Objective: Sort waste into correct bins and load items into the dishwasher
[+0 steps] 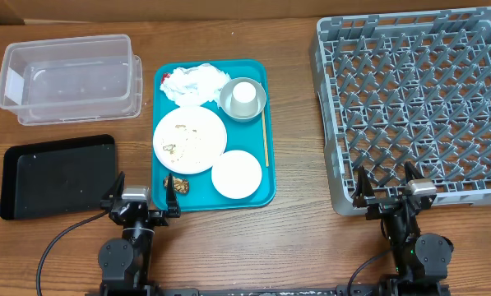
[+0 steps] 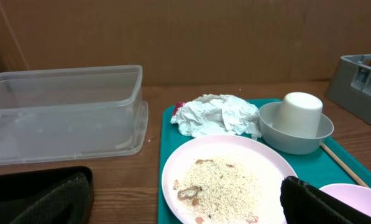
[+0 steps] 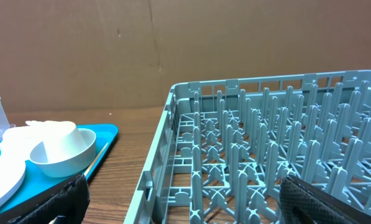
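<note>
On the teal tray [image 1: 261,177] lie crumpled white napkins [image 1: 194,80] with a red scrap, a grey-rimmed bowl [image 1: 257,107] holding an upturned white cup [image 1: 243,96], a large plate [image 1: 189,138] with rice grains and brown bits, and a smaller white plate [image 1: 236,174]. Brown food bits [image 1: 178,184] sit at the tray's near edge. My left gripper [image 1: 142,193] stands open near the tray's front left corner, facing the large plate [image 2: 229,180]. My right gripper [image 1: 386,187] is open at the near edge of the grey dish rack [image 1: 418,103], holding nothing.
The clear tub [image 1: 71,78] stands at the back left, the black tray [image 1: 57,174] in front of it. A thin wooden stick [image 1: 266,140] lies along the teal tray's right side. A strip of bare wood separates the tray and the rack [image 3: 266,143].
</note>
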Available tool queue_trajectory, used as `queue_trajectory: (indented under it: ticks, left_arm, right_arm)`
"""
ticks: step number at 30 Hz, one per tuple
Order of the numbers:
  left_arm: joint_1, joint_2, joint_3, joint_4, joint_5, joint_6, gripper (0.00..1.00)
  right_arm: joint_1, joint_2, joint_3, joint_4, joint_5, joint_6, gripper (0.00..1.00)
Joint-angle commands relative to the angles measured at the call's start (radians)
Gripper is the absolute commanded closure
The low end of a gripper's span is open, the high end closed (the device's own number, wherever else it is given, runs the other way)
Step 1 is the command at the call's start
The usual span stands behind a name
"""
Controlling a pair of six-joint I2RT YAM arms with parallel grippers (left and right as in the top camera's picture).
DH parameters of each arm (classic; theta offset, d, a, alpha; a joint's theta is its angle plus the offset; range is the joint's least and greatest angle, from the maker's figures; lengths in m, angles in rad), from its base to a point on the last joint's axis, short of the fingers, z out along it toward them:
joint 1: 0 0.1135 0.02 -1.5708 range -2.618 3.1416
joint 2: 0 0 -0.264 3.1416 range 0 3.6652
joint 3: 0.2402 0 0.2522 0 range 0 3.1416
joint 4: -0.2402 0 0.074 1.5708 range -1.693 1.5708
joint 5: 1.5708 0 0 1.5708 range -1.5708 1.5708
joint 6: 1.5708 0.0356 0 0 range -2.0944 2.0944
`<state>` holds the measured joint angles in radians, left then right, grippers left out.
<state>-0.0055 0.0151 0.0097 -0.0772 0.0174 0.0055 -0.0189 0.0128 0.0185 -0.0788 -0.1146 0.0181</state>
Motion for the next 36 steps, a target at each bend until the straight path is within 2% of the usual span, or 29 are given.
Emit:
queue_trajectory:
  ticks: [1, 22, 25, 29, 30, 32, 36]
  left_arm:
    - [0.007, -0.01, -0.005, 0.001, -0.009, -0.006, 0.0]
    - [0.007, -0.01, -0.005, 0.006, 0.008, -0.015, 0.0]
    - [0.005, -0.01, -0.005, 0.024, 0.236, -0.193, 0.0]
    - [0.005, -0.01, -0.004, 0.037, 0.612, -0.59, 0.0]
    - [0.005, -0.01, -0.004, 0.036, 0.651, -0.648, 0.0]
    - [0.005, -0.01, -0.004, 0.03, 0.67, -0.695, 0.0]
    - [0.005, -0.01, -0.004, 0.083, 0.719, -0.71, 0.0]
  right_arm:
    - [-0.003, -0.01, -0.01, 0.004, 0.008, -0.007, 0.0]
    - [-0.003, -0.01, -0.01, 0.004, 0.008, -0.007, 0.0]
    - [-0.003, -0.01, -0.01, 0.004, 0.008, -0.007, 0.0]
    - [-0.003, -0.01, -0.01, 0.004, 0.008, -0.007, 0.0]
    - [-0.003, -0.01, -0.01, 0.004, 0.008, -0.007, 0.0]
    - [-0.003, -0.01, -0.01, 0.004, 0.008, -0.007, 0.0]
    - [-0.003, -0.01, -0.01, 0.004, 0.008, -0.007, 0.0]
